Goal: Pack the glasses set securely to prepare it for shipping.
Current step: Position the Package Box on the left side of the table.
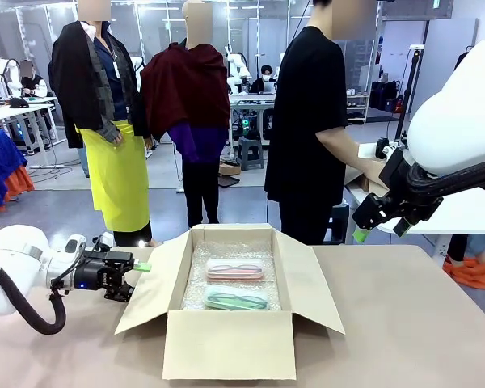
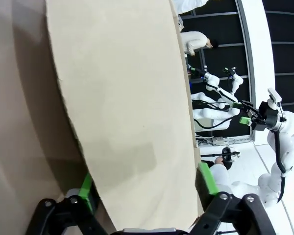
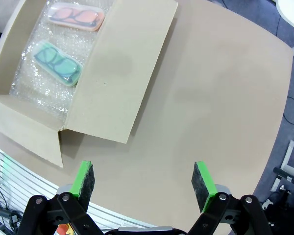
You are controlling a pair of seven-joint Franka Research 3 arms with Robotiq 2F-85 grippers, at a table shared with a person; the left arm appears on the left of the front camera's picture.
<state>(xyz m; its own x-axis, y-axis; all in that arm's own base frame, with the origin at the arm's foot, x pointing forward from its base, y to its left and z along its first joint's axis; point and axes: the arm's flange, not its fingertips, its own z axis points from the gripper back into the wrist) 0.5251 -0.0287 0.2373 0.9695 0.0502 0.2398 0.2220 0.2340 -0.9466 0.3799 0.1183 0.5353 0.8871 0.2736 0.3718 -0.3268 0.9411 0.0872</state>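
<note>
Inside the box (image 1: 226,347), the pink case (image 1: 234,269) and mint green case (image 1: 236,299) are laid lengthwise, left to right. The left end effector (image 1: 141,265) is found nearer, at the left flap (image 1: 152,287); whether it is pinched cannot be told. The right end effector (image 1: 362,233) is spread.

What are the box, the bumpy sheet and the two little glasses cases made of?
The box looks like brown cardboard, matte, with folded flaps. The bumpy sheet seems clear bubble wrap, shiny with bubbles. The pink case and mint case look like see-through plastic: glasses show inside.
</note>
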